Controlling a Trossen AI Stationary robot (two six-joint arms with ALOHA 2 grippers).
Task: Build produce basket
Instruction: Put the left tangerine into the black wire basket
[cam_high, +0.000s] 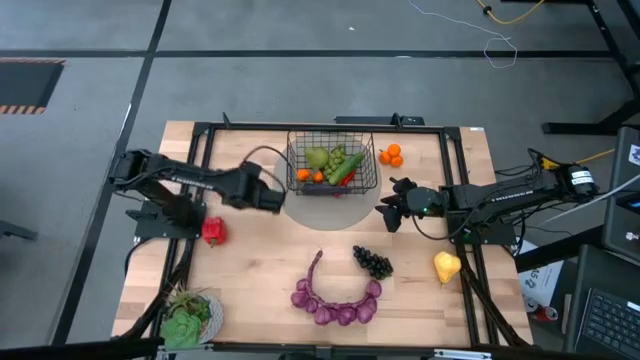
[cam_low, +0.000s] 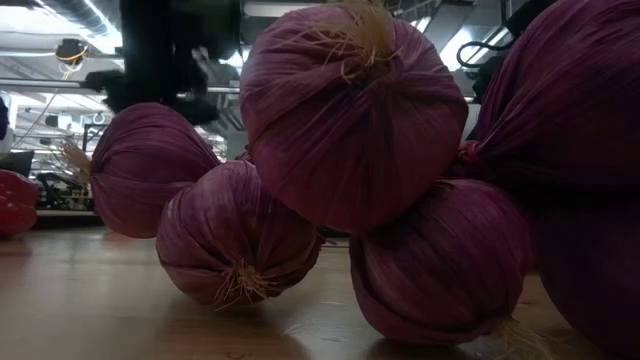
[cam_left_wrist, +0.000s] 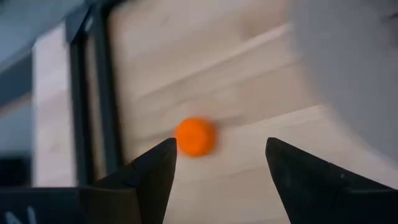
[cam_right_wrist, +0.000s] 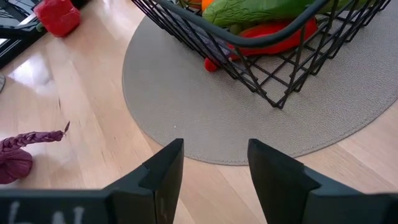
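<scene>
The black wire basket (cam_high: 333, 165) stands on a round grey mat (cam_right_wrist: 186, 112) at the far middle of the table. It holds a green pear, green grapes, a cucumber (cam_right_wrist: 261, 11), a red pepper (cam_right_wrist: 273, 36) and two oranges. My left gripper (cam_high: 278, 197) is open and empty beside the basket's left side. In its wrist view an orange (cam_left_wrist: 195, 137) lies on the wood beyond the open fingers (cam_left_wrist: 221, 146). My right gripper (cam_high: 388, 215) is open and empty near the mat's right edge, its fingers (cam_right_wrist: 214, 162) over the mat's rim.
Three oranges (cam_high: 390, 155) lie to the right of the basket. A red pepper (cam_high: 213, 232) lies at the left, dark grapes (cam_high: 372, 262) and a yellow pear (cam_high: 446, 266) at the right. A purple onion string (cam_high: 335, 300) lies near the front, and a plate of lettuce (cam_high: 190, 318) sits at the front left.
</scene>
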